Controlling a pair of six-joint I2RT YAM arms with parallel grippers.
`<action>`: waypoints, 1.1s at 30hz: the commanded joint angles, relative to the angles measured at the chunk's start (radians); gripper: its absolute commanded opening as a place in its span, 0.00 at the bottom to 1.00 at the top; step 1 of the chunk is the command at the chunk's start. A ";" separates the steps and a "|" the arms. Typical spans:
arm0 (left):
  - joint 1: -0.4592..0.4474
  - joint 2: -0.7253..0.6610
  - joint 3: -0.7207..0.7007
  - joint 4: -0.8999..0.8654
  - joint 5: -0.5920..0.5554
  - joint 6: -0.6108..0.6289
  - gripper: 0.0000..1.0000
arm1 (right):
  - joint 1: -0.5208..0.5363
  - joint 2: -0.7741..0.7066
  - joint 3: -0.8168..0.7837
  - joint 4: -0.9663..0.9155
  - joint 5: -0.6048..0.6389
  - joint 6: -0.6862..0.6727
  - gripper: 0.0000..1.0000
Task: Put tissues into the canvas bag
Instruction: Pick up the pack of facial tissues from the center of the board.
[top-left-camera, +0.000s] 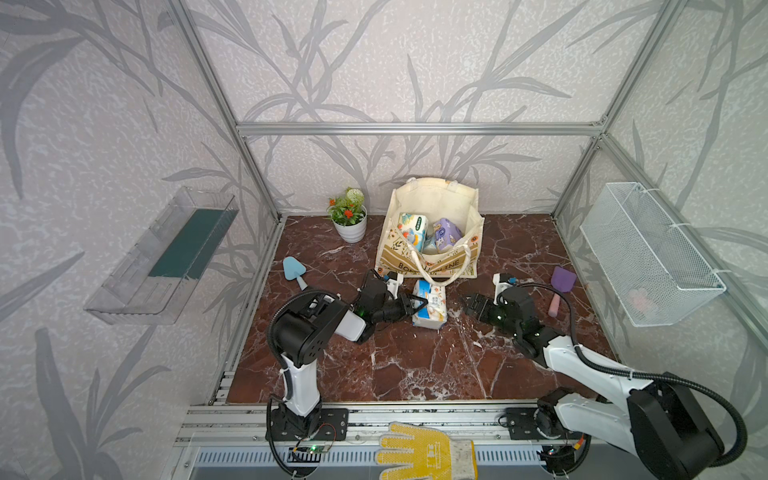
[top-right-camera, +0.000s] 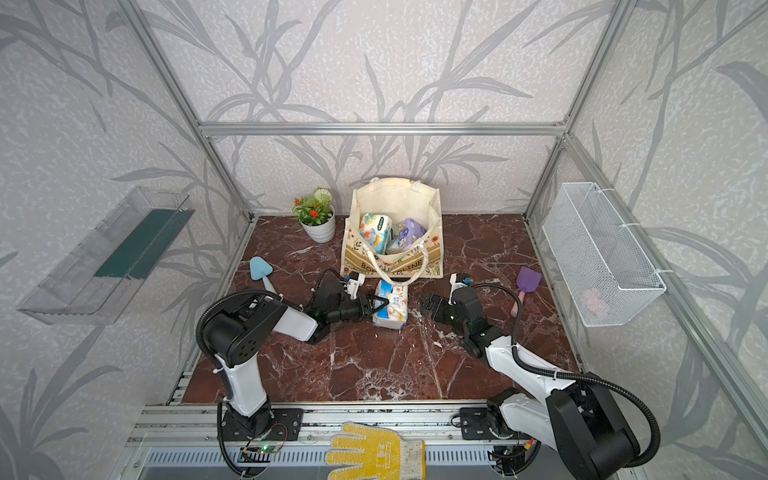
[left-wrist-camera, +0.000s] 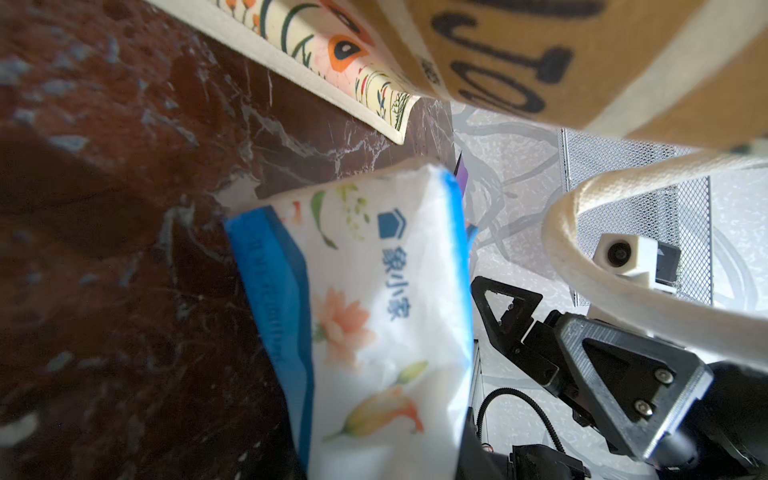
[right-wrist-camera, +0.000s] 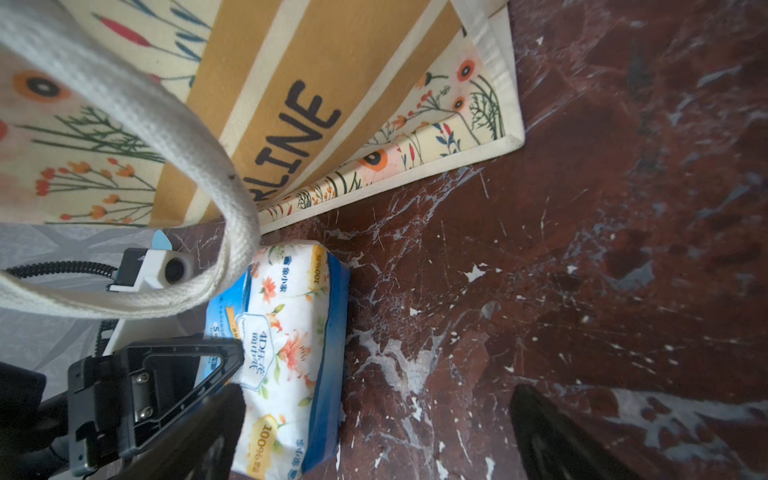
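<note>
The canvas bag (top-left-camera: 432, 199) (top-right-camera: 395, 199) stands open at the back of the marble floor, its striped front close in both wrist views (left-wrist-camera: 519, 62) (right-wrist-camera: 291, 104). Inside it lie an elephant-print pack (top-left-camera: 411, 230) and a purple pack (top-left-camera: 446, 235) of tissues. A blue-white flowered pack (top-left-camera: 432, 305) (top-right-camera: 392, 305) (left-wrist-camera: 374, 311) (right-wrist-camera: 286, 353) lies on the floor just before the bag. My left gripper (top-left-camera: 417, 305) (top-right-camera: 378, 303) (left-wrist-camera: 382, 465) is shut on its left end. My right gripper (top-left-camera: 473, 307) (top-right-camera: 428, 305) (right-wrist-camera: 374, 449) stands open to the pack's right, holding nothing.
The bag's white handle (top-left-camera: 440, 274) hangs over the held pack. A potted plant (top-left-camera: 351, 226) stands left of the bag. A blue shovel (top-left-camera: 294, 268) and a purple shovel (top-left-camera: 563, 280) lie at the sides. A wire basket (top-left-camera: 648, 253) and clear tray (top-left-camera: 162, 257) hang on the walls.
</note>
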 joint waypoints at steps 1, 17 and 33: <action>-0.003 -0.071 -0.014 -0.025 -0.009 0.011 0.34 | -0.004 -0.018 -0.019 -0.019 -0.011 -0.032 1.00; -0.006 -0.434 -0.062 -0.495 -0.128 0.188 0.34 | 0.001 -0.141 -0.077 0.092 -0.088 -0.112 1.00; -0.007 -0.766 -0.001 -0.865 -0.245 0.242 0.33 | 0.181 -0.137 0.027 0.134 -0.093 -0.259 1.00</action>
